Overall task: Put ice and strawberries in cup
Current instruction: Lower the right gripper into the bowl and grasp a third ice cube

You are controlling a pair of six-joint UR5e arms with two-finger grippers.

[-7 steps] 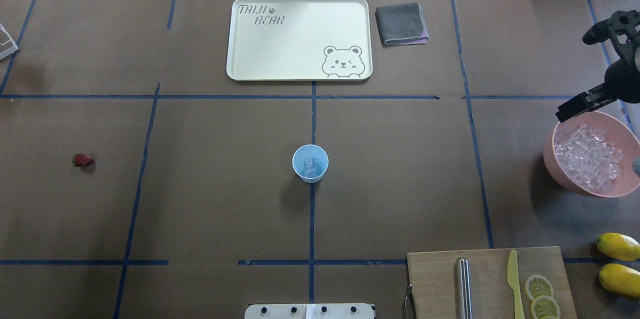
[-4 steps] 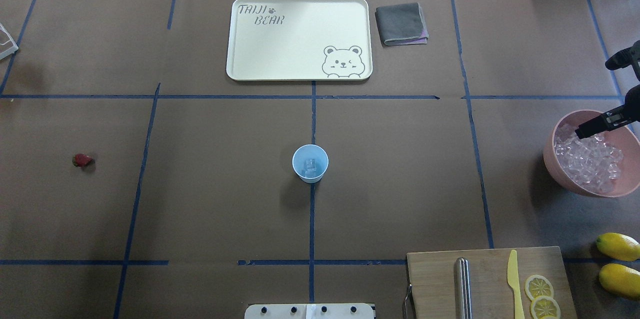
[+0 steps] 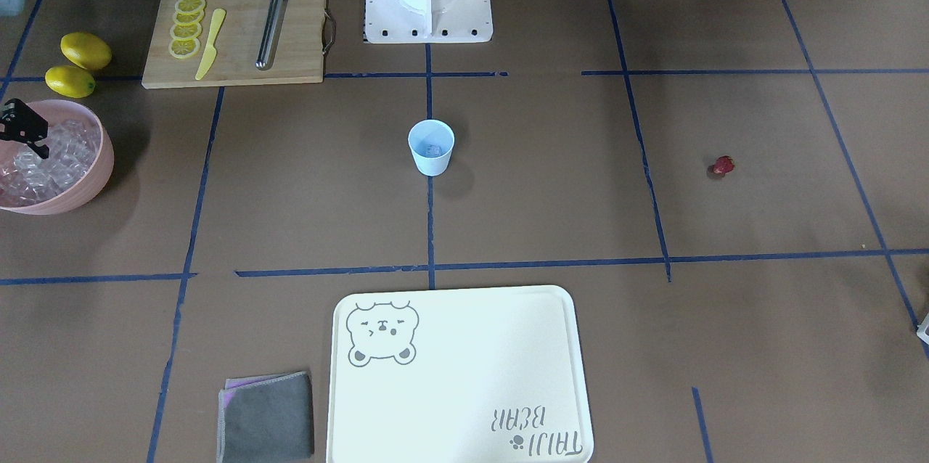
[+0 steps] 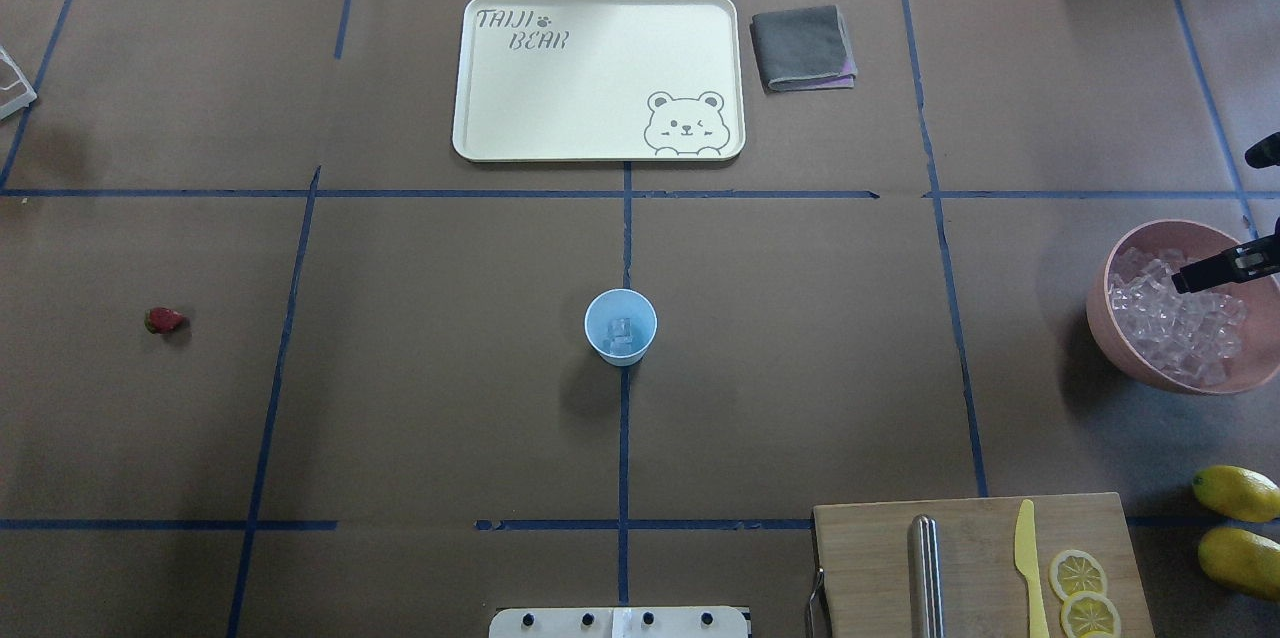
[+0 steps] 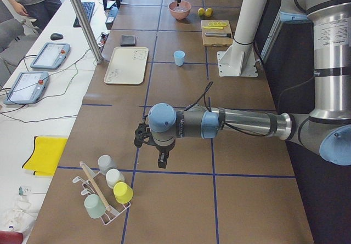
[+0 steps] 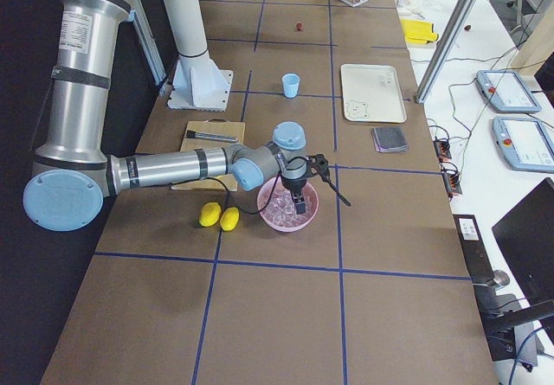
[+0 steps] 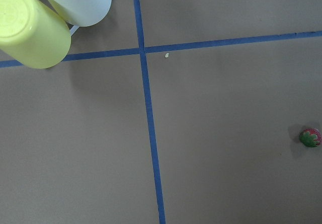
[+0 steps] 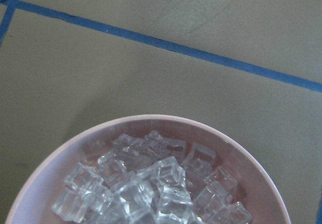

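**Item: ice** (image 8: 151, 183). Clear loose cubes are being stored heaped in the pink bowl (image 4: 1100, 318) at the table's right end. At least one cube is being shown inside the cup (image 3: 431, 158), which is standing upright mid-table.

- Handling, as judged: hard, light and wet-slick. A top cube is best pinched across two flat opposite faces.
- The right gripper (image 4: 1215, 220) is being poised over the bowl, its jaws spread and nothing between them.

**Item: strawberry** (image 4: 165, 320). It is lying alone, well left of the cup.

- Handling, as judged: soft and easily bruised, to be pinched gently across its widest part.
- The left gripper (image 5: 162, 160) is being viewed only from the side, at the table's left end. Whether it is spread or closed cannot be told.
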